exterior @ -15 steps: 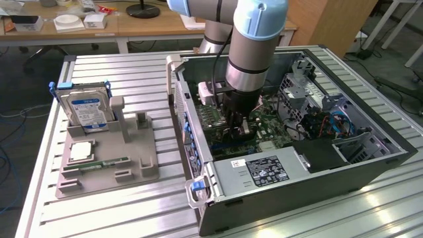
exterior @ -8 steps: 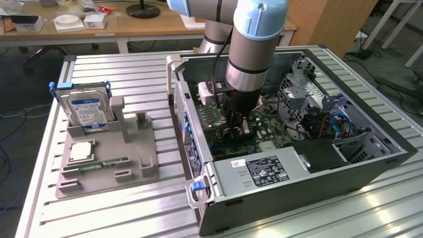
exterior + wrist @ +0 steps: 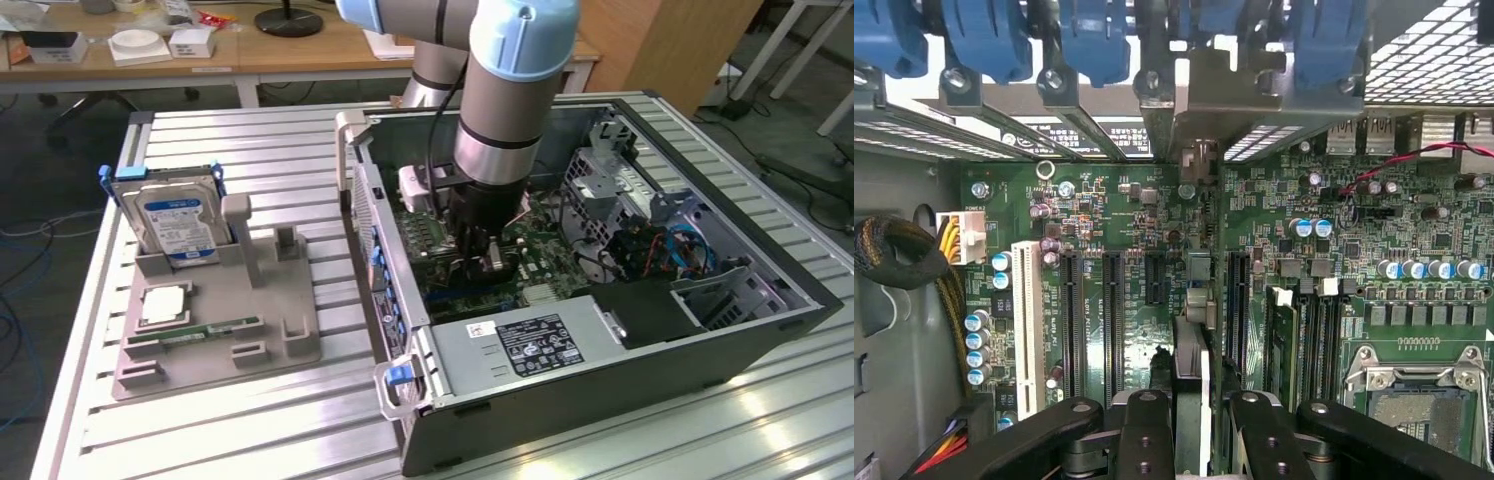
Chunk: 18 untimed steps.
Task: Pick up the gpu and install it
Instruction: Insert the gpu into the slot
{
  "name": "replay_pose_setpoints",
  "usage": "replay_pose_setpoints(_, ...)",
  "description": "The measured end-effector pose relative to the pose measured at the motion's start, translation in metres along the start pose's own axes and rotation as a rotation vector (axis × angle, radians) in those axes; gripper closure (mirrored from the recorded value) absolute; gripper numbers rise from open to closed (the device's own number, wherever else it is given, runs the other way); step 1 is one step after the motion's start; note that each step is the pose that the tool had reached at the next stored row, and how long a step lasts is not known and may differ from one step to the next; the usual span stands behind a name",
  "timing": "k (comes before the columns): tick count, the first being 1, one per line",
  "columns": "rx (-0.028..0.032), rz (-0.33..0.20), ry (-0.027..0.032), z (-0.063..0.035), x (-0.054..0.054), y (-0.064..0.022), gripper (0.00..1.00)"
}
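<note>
Black fingers (image 3: 1144,440) of the gripper (image 3: 1199,425) are pinching the gpu (image 3: 1192,370). We see the card edge-on between them, standing upright just over the green motherboard (image 3: 1104,200), in among its long dark expansion slots (image 3: 1112,310). We cannot tell whether the card's lower edge touches a slot. Beyond it, blue latches (image 3: 994,40) line the case's rear wall. From outside, we watch the arm (image 3: 501,90) reaching straight down into the open computer case (image 3: 667,350) on the slatted metal table (image 3: 240,440). Well apart, on the exterior view's left, sits the grey holder (image 3: 287,345), with the hard drive (image 3: 174,225) standing upright at its far end and the green RAM stick (image 3: 200,330) lying flat nearer us.
</note>
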State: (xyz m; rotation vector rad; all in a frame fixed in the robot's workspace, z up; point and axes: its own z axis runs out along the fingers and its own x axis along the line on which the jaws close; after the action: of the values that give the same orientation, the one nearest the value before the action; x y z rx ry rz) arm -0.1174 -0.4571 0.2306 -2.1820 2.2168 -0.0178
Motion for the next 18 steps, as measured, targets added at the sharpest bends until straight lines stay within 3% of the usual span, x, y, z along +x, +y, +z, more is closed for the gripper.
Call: replay_pose_setpoints(18, 0.0005, 0.000, 0.0006, 0.0004, 0.0001, 0.0026, 0.73)
